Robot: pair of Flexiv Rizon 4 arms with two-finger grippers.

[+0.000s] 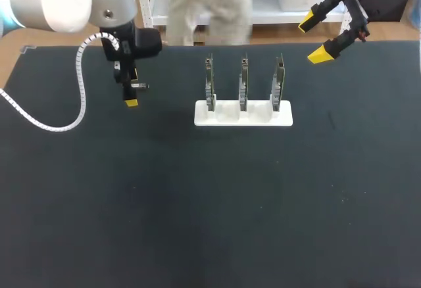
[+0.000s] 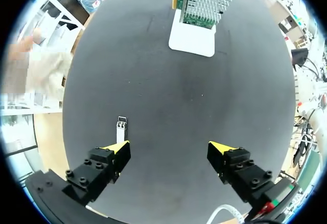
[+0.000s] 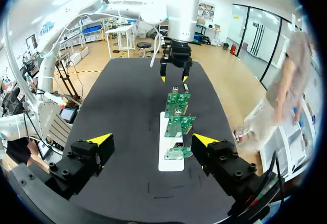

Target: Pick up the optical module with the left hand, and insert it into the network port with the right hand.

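The optical module (image 2: 121, 128), a small silver block, lies flat on the black table just ahead of one fingertip of my left gripper (image 2: 171, 150), outside the gap. That gripper hangs open low over the table at the back left (image 1: 130, 91), with the module (image 1: 141, 86) right beside it. My right gripper (image 1: 314, 38) stands open and empty, raised above the table's back right corner. The network cards (image 1: 243, 81) stand upright in a white holder (image 1: 243, 115) mid-table. In the right wrist view the holder (image 3: 171, 157) lies ahead of the right gripper (image 3: 152, 141), with the left gripper (image 3: 173, 75) beyond it.
A white coiled cable (image 1: 79, 77) hangs from my left arm over the table's left part. The holder (image 2: 191, 40) with its green cards (image 2: 204, 4) stands well ahead of the left gripper. Bare black table surface (image 1: 210, 209) stretches across the whole front.
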